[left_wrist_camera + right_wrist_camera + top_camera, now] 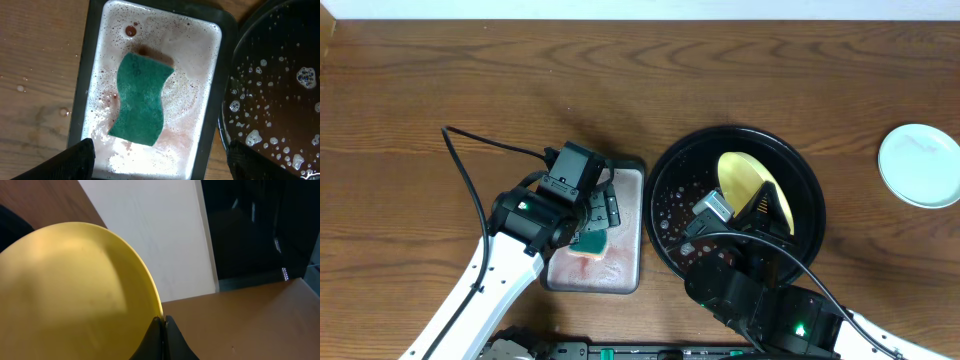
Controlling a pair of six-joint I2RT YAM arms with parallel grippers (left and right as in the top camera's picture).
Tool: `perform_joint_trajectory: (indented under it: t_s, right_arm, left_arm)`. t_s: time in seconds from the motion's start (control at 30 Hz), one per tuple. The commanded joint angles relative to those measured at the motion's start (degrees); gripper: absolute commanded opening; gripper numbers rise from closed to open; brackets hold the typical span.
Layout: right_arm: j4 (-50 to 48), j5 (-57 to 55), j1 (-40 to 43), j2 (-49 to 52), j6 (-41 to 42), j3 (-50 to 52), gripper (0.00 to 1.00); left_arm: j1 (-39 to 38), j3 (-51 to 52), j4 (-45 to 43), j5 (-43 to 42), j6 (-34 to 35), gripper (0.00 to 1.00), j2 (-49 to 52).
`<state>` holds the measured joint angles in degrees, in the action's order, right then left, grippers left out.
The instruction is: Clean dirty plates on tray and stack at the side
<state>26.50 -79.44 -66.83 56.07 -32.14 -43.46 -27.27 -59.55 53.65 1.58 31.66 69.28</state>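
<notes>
Right gripper (162, 330) is clamping shut on the rim of the pale yellow plate (740, 175) and holding it tilted up on edge over the black tray (665, 225). Can't tell whether the plate's lower edge is touching the tray. The tray floor is carrying droplets and suds.

Left gripper (160, 155) is hanging with its jaws wide apart and nothing between them, hovering over the grey rectangular tray (625, 265). The teal sponge (141, 100) is lying flat in that tray, in sudsy, reddish-tinted water. The grey tray is sitting just left of the black one.

One mint-white plate (920, 165) is sitting flat on the wood tabletop (420, 90) at the far right, well apart from the black tray.
</notes>
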Motion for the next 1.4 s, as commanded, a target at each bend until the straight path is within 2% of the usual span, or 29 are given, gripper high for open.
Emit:
perform_joint_trajectory:
  t_s: [0.0, 0.5, 0.7, 0.77, 0.8, 0.87, 0.97, 1.07, 1.2, 1.37]
  right_arm:
    - [-0.15, -2.25, -0.24, -0.63, -0.33, -1.53, 0.01]
    - [-0.22, -2.58, -0.24, -0.63, 0.00, -1.53, 0.01]
    - [-0.50, -1.22, 2.80, -0.63, 2.97, -1.53, 0.01]
    - [-4.20, 1.09, 5.51, -0.63, 7.43, -1.53, 0.01]
    - [-4.68, 2.99, 5.88, -0.63, 6.54, -1.53, 0.01]
    - [-4.48, 2.25, 6.38, -0.59, -1.29, -1.53, 0.01]
    - [-8.76, 4.17, 7.89, -0.57, 1.60, -1.53, 0.01]
    - [-8.85, 4.72, 8.61, -0.33, -0.83, -1.53, 0.01]
    - [-9.22, 9.33, 14.80, -0.35, 12.11, -1.53, 0.01]
    - [-2.32, 34.45, 26.73, -0.31, 29.57, -1.53, 0.01]
  left_arm:
    - [0.26, -0.31, 0.22, -0.11, 0.04, 0.84, -0.04]
    - [0.26, -0.31, 0.22, -0.11, 0.04, 0.84, -0.04]
    - [0.26, -0.31, 0.22, -0.11, 0.04, 0.84, -0.04]
    - [0.26, -0.31, 0.22, -0.11, 0.04, 0.85, -0.04]
    - [0.26, -0.31, 0.22, -0.11, 0.07, 0.84, -0.04]
    - [0.26, -0.31, 0.22, -0.11, 0.04, 0.84, -0.04]
    - [0.24, -0.31, 0.22, -0.11, 0.07, 0.84, -0.04]
    - [0.24, -0.31, 0.22, -0.11, 0.07, 0.84, -0.04]
    - [0.26, -0.31, 0.22, -0.11, 0.04, 0.84, -0.04]
    - [0.26, -0.31, 0.22, -0.11, 0.04, 0.84, -0.04]
